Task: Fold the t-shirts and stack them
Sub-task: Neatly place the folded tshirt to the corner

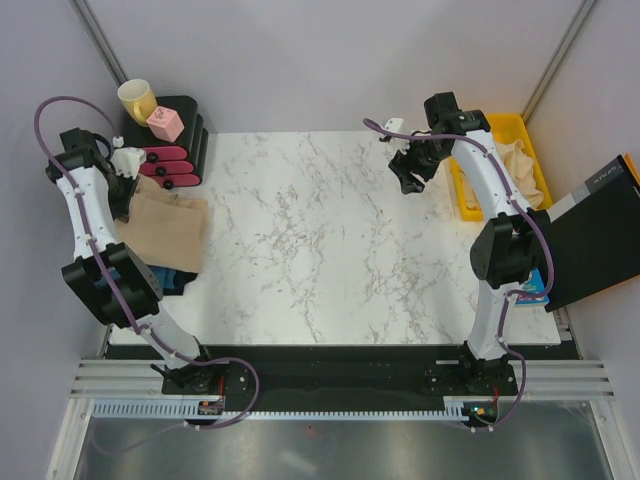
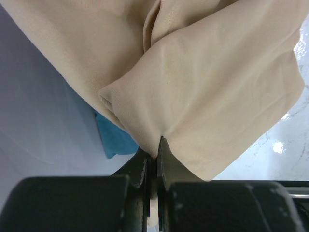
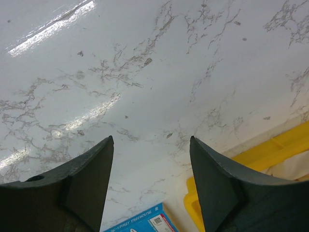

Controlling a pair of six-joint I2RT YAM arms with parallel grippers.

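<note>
Your left gripper [image 2: 154,145] is pressed together, pinching a fold of a tan t-shirt [image 2: 203,82]. That shirt lies bunched at the left edge of the table [image 1: 320,230], towards the far left corner. A teal-blue t-shirt [image 2: 115,139] shows beneath it at the same edge. Your right gripper [image 3: 152,154] stands spread and holds nothing, above bare marble near the far right corner. Beige t-shirts [image 1: 527,165] sit in the yellow bin [image 1: 505,125] at the right edge.

Left tool [image 2: 157,141] pinched closed at far left, right tool [image 3: 152,142] at far right, jaws spread wide
</note>
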